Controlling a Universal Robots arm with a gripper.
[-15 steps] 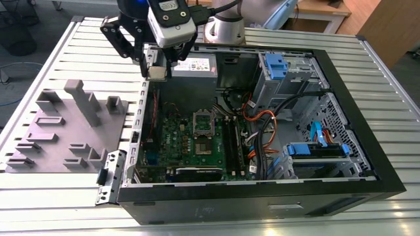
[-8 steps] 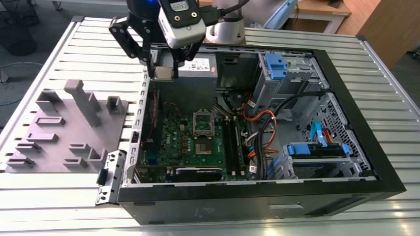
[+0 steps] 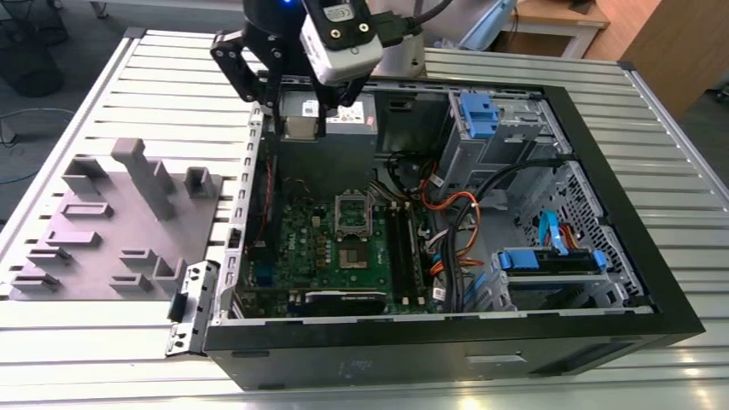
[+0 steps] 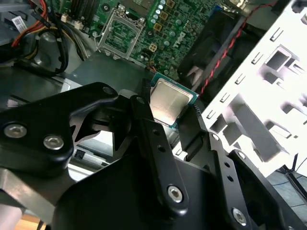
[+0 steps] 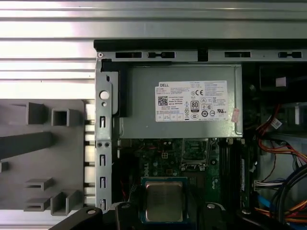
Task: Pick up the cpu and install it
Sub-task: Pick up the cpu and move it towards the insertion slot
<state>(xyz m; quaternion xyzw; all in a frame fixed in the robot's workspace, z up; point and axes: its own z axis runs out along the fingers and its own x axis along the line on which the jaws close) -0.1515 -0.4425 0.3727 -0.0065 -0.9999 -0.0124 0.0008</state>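
Observation:
My gripper (image 4: 171, 106) is shut on the cpu (image 4: 168, 101), a small square chip with a dull silver top and a green rim. Its black fingers (image 4: 144, 115) press on two opposite edges. In the first wrist view the cpu (image 5: 164, 201) hangs level over the green motherboard (image 5: 158, 160), a short way from the silver socket frame (image 5: 195, 153). In the exterior view the gripper (image 3: 300, 120) is high over the far corner of the open computer case (image 3: 615, 213), above the power supply. The socket (image 3: 353, 213) lies lower down on the board (image 3: 324, 248).
A grey plastic fixture (image 3: 114, 222) with raised blocks sits on the slatted table at the exterior view's left. Inside the case are the grey power supply (image 5: 182, 100), orange and black cables (image 3: 450, 213), memory slots (image 3: 405, 248) and blue drive brackets (image 3: 552, 260).

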